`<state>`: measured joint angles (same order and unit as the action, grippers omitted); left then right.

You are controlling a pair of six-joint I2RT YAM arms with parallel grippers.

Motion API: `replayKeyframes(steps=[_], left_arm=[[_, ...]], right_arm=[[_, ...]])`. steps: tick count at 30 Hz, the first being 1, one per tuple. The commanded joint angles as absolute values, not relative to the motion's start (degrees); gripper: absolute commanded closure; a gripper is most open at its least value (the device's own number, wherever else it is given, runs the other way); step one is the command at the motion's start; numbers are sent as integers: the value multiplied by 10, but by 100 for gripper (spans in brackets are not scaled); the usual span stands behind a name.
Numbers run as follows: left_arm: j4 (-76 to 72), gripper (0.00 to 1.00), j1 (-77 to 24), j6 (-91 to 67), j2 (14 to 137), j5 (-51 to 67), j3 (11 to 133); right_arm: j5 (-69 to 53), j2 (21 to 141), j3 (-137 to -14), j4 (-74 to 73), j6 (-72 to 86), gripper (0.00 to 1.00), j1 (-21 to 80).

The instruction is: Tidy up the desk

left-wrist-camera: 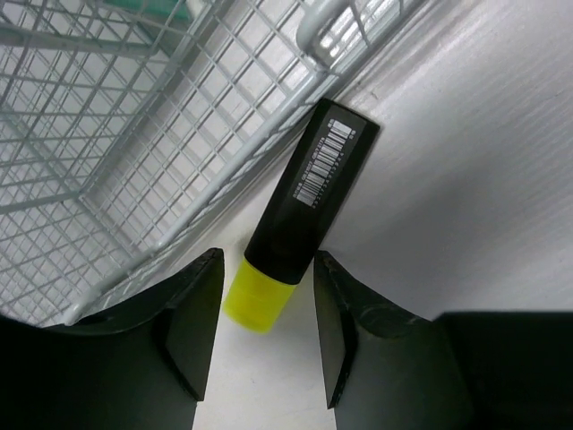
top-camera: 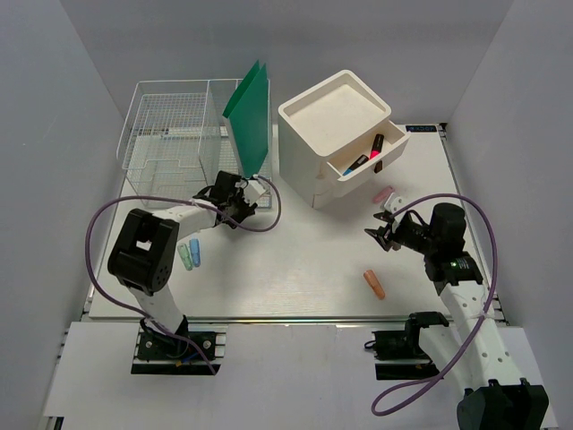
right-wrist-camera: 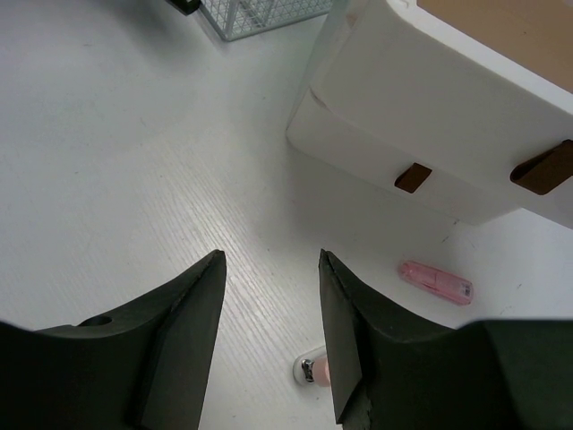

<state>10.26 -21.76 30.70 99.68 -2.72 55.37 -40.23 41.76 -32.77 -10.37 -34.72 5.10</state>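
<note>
wire basket (top-camera: 166,112) 1 | green folder (top-camera: 251,112) 1 | drawer box (top-camera: 304,163) 1 | yellow highlighter (left-wrist-camera: 313,197) 1 | small coloured sticks (top-camera: 374,284) 4

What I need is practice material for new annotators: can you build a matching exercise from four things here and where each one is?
Things:
1. yellow-capped highlighter
2. pink item
3. orange item
4. green folder

Places:
A. standing in the wire basket
B. alone on the open desk, toward its front edge
C. lying on the desk against the wire basket's base
D. on the desk beside the white drawer box

Pairs: 1-C, 2-D, 3-B, 4-A
</note>
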Motion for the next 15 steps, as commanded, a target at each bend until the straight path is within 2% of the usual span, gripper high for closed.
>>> replayKeyframes(steps=[1,15], left_arm=[[101,44,-209,309,1012,20,577],[156,39,-199,302,1017,101,575]], right_arm=[[-403,417,-325,-89,-354,48,47],[-410,410,-325,-91,-356,48,44]])
